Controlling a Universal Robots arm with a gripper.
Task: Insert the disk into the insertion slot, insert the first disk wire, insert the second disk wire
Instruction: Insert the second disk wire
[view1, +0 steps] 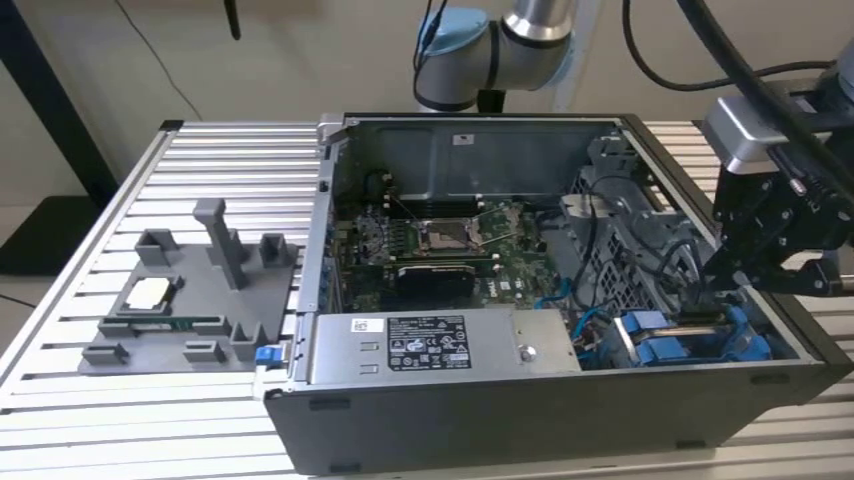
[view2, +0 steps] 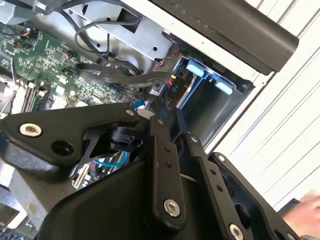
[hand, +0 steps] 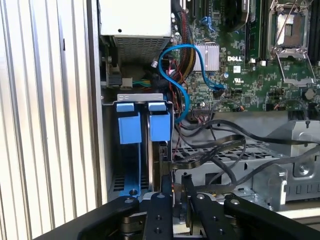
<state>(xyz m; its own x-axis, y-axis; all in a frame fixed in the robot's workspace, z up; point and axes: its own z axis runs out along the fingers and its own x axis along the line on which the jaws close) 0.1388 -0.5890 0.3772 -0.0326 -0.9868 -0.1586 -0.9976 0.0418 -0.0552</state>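
Your black robot gripper (hand: 177, 184) hangs over the front corner of the open dark grey computer case (view1: 534, 420), at the exterior view's right. The pincer is slightly open.

The disk, a flat drive framed by a bright blue plastic carrier (hand: 160, 127), stands on edge in the insertion slot (hand: 142, 96), a metal bay in that corner. A second blue carrier (hand: 129, 129) stands just beside it.

In the first wrist view, a flat black wire (hand: 210, 154) runs from the side of the perforated metal cage toward the disk's end, close to the gripper's tip. The green motherboard (hand: 250, 75) lies beyond the bay.

In the exterior view, the grey labelled power-supply box (view1: 434, 345) sits next to the bay. Outside the case, a grey plastic fixture (view1: 187, 290) rests on the slatted aluminium table (view1: 80, 400).
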